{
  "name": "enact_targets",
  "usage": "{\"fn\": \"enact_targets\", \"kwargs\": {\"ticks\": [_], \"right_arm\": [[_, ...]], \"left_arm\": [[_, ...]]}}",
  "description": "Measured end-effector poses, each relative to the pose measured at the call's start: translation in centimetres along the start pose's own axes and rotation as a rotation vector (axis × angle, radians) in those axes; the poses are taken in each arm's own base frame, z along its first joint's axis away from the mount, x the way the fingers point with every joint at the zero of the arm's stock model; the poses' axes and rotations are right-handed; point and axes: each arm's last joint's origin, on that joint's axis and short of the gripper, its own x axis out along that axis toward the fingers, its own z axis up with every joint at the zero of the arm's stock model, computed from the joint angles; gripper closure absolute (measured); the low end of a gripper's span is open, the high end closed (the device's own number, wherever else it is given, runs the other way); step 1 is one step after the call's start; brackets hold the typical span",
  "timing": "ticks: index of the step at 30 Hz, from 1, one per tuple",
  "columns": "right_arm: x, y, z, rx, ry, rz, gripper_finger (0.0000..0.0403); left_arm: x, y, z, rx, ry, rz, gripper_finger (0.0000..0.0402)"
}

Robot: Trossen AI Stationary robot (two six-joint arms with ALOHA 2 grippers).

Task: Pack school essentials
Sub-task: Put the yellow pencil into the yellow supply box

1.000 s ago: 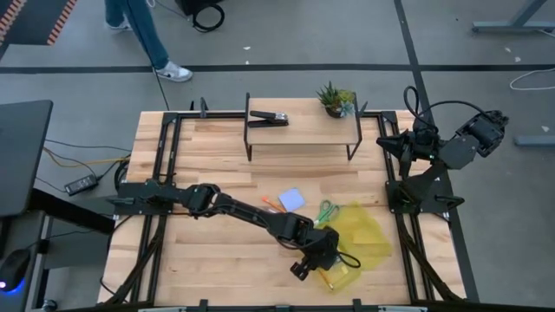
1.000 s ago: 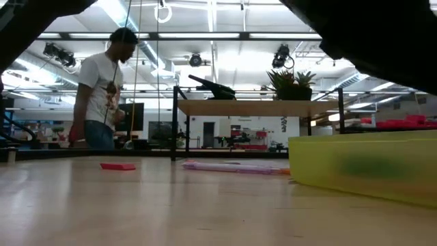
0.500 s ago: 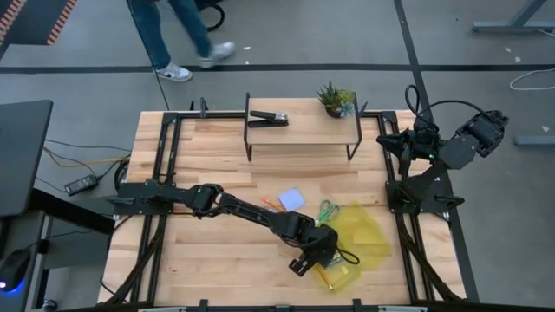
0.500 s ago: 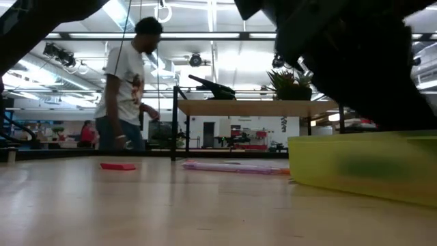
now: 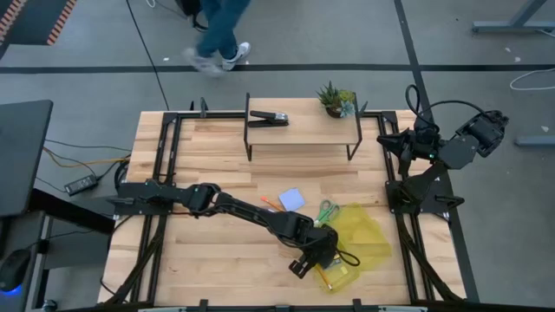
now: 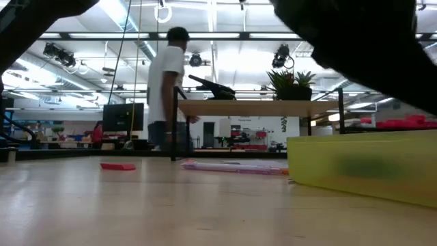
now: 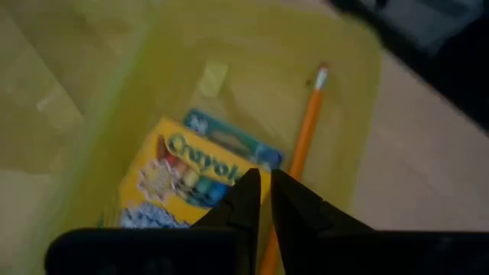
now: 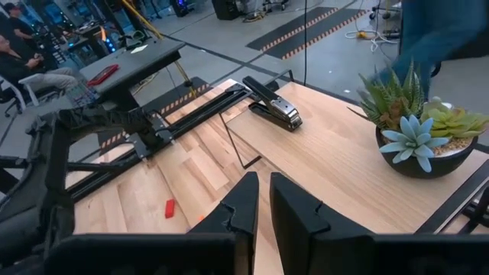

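Observation:
A translucent yellow bin (image 5: pixel 354 244) sits on the table's near right part. In the left wrist view a yellow-green crayon box (image 7: pixel 191 179) and an orange pencil (image 7: pixel 302 149) lie on its floor. My left gripper (image 7: pixel 263 187) hovers shut just above them, over the bin's near left side (image 5: pixel 310 260). The pale blue notepad (image 5: pixel 292 199), green-handled scissors (image 5: pixel 327 210) and another orange pencil (image 5: pixel 269 204) lie flat on the table just beyond the bin. A tiny red piece (image 6: pixel 117 166) and a pink pencil (image 6: pixel 232 167) also rest on the wood. My right gripper (image 8: pixel 263 191) waits shut at the far right corner (image 5: pixel 403 143).
A low shelf (image 5: pixel 303 134) along the far edge carries the black stapler (image 5: pixel 270 118) and the small potted plant (image 5: pixel 336 100). Black rails (image 5: pixel 165 165) frame the table's sides. A person (image 6: pixel 167 96) walks past beyond the far edge. Bare wood lies left of the bin.
My left arm dipped over the bin and rose again, with the gripper staying above the bin's near left side. The person beyond the far edge walked from the left toward the middle. The things on the table kept their places.

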Motion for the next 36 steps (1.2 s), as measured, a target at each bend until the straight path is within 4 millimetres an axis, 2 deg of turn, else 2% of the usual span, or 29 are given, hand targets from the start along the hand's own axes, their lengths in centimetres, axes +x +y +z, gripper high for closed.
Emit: {"fn": "enact_targets", "kwargs": {"ticks": [11, 19, 25, 36], "right_arm": [[0.0, 0.0, 0.0, 0.001, -0.001, 0.0, 0.0361], [0.0, 0.0, 0.0, 0.0, -0.001, 0.0, 0.0361], [0.0, 0.0, 0.0, 0.0, -0.003, -0.002, 0.0361], [0.0, 0.0, 0.0, -0.007, -0.003, -0.002, 0.0361]], "left_arm": [[0.3, -0.4, -1.1, 0.025, 0.081, -0.081, 0.0387], [1.4, -0.3, -1.6, 0.022, 0.082, -0.079, 0.0372], [2.0, -0.1, -2.3, -0.04, 0.115, -0.059, 0.0343], [2.1, -0.3, -2.0, -0.027, 0.107, -0.045, 0.0243]]}}
